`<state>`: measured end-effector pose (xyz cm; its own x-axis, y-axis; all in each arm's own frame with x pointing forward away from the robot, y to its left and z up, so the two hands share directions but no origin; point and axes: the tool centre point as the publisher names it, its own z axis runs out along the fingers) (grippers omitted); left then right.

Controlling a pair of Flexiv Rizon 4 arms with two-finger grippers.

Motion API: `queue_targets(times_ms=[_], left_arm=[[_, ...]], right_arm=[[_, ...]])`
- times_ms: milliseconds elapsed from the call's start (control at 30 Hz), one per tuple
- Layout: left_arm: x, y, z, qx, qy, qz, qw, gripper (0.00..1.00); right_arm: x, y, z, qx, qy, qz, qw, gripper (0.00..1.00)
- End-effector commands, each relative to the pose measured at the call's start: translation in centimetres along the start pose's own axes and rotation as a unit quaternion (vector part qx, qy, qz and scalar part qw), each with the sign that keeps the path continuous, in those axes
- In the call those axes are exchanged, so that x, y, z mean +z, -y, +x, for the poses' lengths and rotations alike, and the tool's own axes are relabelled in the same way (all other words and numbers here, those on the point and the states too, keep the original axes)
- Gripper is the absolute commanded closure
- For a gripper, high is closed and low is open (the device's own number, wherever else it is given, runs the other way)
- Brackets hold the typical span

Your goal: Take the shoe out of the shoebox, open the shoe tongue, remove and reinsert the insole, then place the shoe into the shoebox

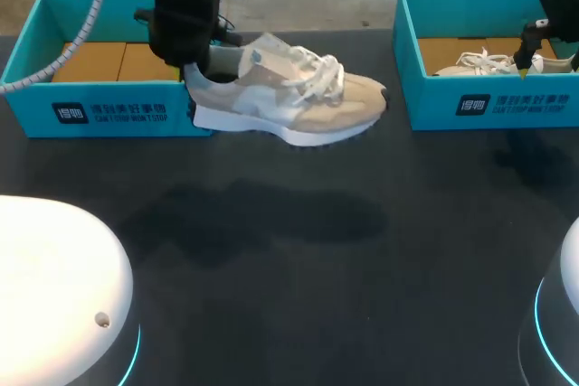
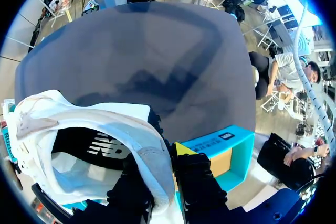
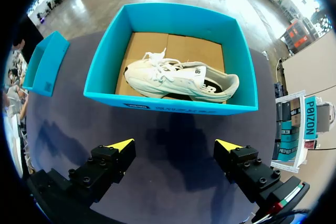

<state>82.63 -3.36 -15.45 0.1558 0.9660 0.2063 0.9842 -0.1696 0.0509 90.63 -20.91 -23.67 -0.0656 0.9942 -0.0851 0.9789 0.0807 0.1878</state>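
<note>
2 teal boxes stood at the far side of the counter [image 1: 317, 250]: the left shoebox [image 1: 109, 115] and the right shoebox [image 1: 493, 101]. The beige shoe [image 1: 289, 97] was out of the left shoebox, just beside its front corner, toe pointing toward the right shoebox. Its shadow lay well apart from it on the counter, so it was probably hanging in the air. The left pincer [image 1: 194, 71] was pinching the heel collar, 1 finger inside the shoe and 1 outside, as the left wrist view showed. The right pincer [image 3: 176, 145] hovered with its fingers spread and nothing between them, just in front of the right shoebox, where a white shoe [image 3: 178, 80] lay on its side.

Judging from this, the step in hand was setting the beige shoe down, ready for the tongue. To do it well, the sole should come down flat on the bare middle of the counter, away from both boxes. A grip on the heel alone lets the toe sag, so the descent ought to be slow and level. The heel grip should last until the sole rests fully. The laces should end up facing the right arm, which would have to cross over to reach the tongue.
</note>
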Motion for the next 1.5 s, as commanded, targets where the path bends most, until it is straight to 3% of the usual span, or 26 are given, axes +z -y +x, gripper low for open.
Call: queue_targets(times_ms=[33, 367, 700, 1500], left_arm=[[0.4, 0.6, -1.2, -0.001, -0.003, 0.002, 1.000, 1.00], [0.9, 2.2, -2.5, -0.109, -0.011, -0.005, 0.994, 1.00], [2.6, 2.8, -3.5, -0.105, -0.015, 0.013, 0.994, 1.00], [11.6, 3.9, -6.3, -0.115, -0.032, 0.029, 0.992, 1.00]], right_arm=[[0.0, 0.0, 0.0, 0.000, 0.000, 0.000, 1.000, 0.00], [0.0, 0.0, 0.0, 0.000, 0.000, 0.000, 1.000, 0.00], [0.0, 0.0, 0.0, 0.000, 0.000, 0.000, 1.000, 0.00], [0.0, 0.0, 0.0, 0.000, 0.000, 0.000, 1.000, 0.00]])
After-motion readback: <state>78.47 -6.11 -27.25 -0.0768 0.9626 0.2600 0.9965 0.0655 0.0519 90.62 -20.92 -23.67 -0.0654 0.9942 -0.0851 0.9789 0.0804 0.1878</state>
